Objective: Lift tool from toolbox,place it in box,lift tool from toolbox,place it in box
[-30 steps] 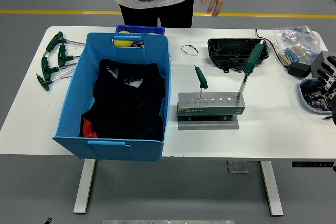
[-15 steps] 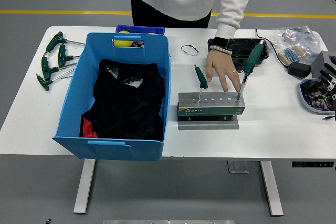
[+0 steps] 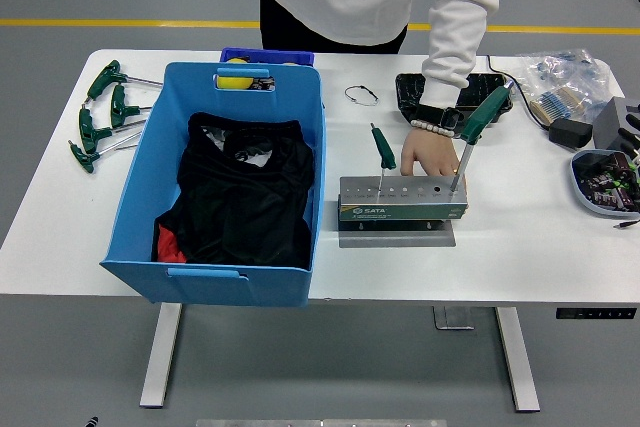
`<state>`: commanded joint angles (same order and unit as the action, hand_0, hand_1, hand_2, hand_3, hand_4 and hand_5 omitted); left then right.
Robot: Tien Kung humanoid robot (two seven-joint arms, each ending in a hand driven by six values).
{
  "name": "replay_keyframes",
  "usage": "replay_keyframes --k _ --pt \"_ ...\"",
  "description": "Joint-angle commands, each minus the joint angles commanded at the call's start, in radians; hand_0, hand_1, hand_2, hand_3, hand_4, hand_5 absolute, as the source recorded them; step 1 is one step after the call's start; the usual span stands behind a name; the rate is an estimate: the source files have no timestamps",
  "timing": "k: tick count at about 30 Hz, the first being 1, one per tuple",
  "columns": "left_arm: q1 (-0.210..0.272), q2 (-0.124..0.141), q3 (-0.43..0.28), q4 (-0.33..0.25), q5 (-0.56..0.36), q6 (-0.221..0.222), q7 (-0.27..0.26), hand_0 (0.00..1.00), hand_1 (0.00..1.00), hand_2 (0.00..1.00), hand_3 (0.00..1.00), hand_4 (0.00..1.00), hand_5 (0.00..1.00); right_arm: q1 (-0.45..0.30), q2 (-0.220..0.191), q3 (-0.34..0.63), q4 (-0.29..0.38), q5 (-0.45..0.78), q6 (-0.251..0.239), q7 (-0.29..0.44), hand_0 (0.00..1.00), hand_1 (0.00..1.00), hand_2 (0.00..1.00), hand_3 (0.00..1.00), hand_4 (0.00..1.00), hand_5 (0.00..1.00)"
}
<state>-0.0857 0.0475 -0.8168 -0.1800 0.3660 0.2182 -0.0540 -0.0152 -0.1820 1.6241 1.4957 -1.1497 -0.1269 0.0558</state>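
Green T-handle wrenches (image 3: 100, 112) lie at the white table's (image 3: 530, 237) nine o'clock edge, beside a blue box (image 3: 228, 182) holding black cloth (image 3: 245, 192). Toward the centre, a grey tool holder (image 3: 402, 199) carries a green label whose white lettering is too small to read surely. A small green-handled screwdriver (image 3: 383, 150) stands upright at the holder's left end; a larger green-handled screwdriver (image 3: 477, 125) leans from its right end toward one o'clock. A person's hand (image 3: 428, 155), white-sleeved with a beaded bracelet, rests on the holder's far edge between them. The robot's right hand (image 3: 630, 142) sits at the three o'clock edge, well apart from both tools; its fingers cannot be made out.
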Motion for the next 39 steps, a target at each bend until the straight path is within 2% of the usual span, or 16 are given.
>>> replay_keyframes --k 4,7,9,10,15,16,19,21,22,25,27,30,33,34,39 --pt "0.0 -0.001 0.0 0.0 0.0 0.001 -0.001 0.833 0.864 0.907 0.809 0.765 0.631 0.033 -0.022 -0.023 0.014 -0.133 -0.034 -0.015 0.944 0.893 0.897 0.907 0.998 0.957" --pt "0.0 -0.002 0.002 0.0 -0.003 0.002 -0.002 0.833 0.864 0.907 0.809 0.765 0.631 0.069 -0.064 -0.066 0.025 -0.238 -0.051 -0.026 0.944 0.893 0.897 0.907 0.998 0.957" --pt "0.0 -0.002 0.005 0.0 -0.006 0.002 -0.003 0.833 0.864 0.907 0.809 0.765 0.631 0.098 -0.106 -0.104 0.039 -0.316 -0.058 -0.034 0.944 0.893 0.897 0.907 0.998 0.957" --pt "0.0 -0.002 0.006 0.0 -0.007 0.002 -0.003 0.832 0.864 0.906 0.808 0.765 0.631 0.109 -0.124 -0.119 0.045 -0.347 -0.06 -0.038 0.989 0.931 0.934 0.932 0.998 0.866" --pt "-0.001 -0.001 0.002 0.0 -0.004 0.003 -0.003 0.832 0.864 0.906 0.808 0.765 0.631 0.204 -0.26 -0.237 0.097 -0.56 -0.036 -0.02 0.989 0.931 0.934 0.932 0.998 0.866" --pt "-0.001 0.0 0.002 0.0 -0.003 0.004 -0.003 0.833 0.864 0.906 0.807 0.765 0.632 0.227 -0.288 -0.265 0.106 -0.599 -0.026 -0.005 0.998 0.971 0.981 0.998 0.998 0.735" --pt "-0.001 0.0 -0.001 0.0 -0.001 0.005 -0.003 0.833 0.864 0.906 0.807 0.765 0.632 0.294 -0.361 -0.349 0.112 -0.724 -0.007 0.033 0.998 0.971 0.981 0.998 0.998 0.735" --pt "-0.001 0.001 0.001 0.0 -0.003 0.006 -0.002 0.833 0.864 0.906 0.807 0.765 0.632 0.342 -0.405 -0.408 0.106 -0.781 0.001 0.059 0.998 0.971 0.981 0.998 0.998 0.735" --pt "-0.001 0.001 0.002 0.0 -0.004 0.007 -0.002 0.832 0.867 0.905 0.807 0.764 0.633 0.367 -0.425 -0.438 0.102 -0.791 0.0 0.073 0.998 0.987 0.994 0.998 0.998 0.589" --pt "0.0 0.002 0.003 0.0 -0.006 0.008 -0.003 0.832 0.867 0.905 0.807 0.764 0.633 0.435 -0.471 -0.531 0.087 -0.801 -0.003 0.101 0.998 0.987 0.994 0.998 0.998 0.589" --pt "0.0 0.002 0.004 0.0 -0.009 0.008 -0.003 0.832 0.867 0.905 0.807 0.764 0.633 0.479 -0.488 -0.587 0.07 -0.796 0.001 0.106 0.998 0.987 0.994 0.998 0.998 0.589" --pt "0.0 0.004 0.006 0.0 -0.012 0.009 -0.003 0.833 0.867 0.905 0.806 0.764 0.633 0.528 -0.493 -0.652 0.034 -0.772 0.018 0.086 0.998 0.988 0.981 0.998 0.998 0.575" --pt "0.0 0.005 0.013 0.0 -0.021 0.009 -0.004 0.833 0.867 0.905 0.806 0.764 0.633 0.57 -0.477 -0.704 -0.022 -0.731 0.052 0.047 0.998 0.988 0.981 0.998 0.998 0.575" --pt "0.0 0.005 0.014 0.0 -0.022 0.009 -0.005 0.833 0.868 0.903 0.806 0.765 0.631 0.576 -0.473 -0.711 -0.031 -0.727 0.059 0.04 0.998 0.938 0.928 0.996 0.998 0.589" --pt "0.0 0.006 0.021 0.0 -0.029 0.009 -0.004 0.833 0.868 0.903 0.806 0.765 0.631 0.639 -0.444 -0.773 -0.099 -0.732 0.118 -0.017 0.998 0.938 0.928 0.996 0.998 0.589"
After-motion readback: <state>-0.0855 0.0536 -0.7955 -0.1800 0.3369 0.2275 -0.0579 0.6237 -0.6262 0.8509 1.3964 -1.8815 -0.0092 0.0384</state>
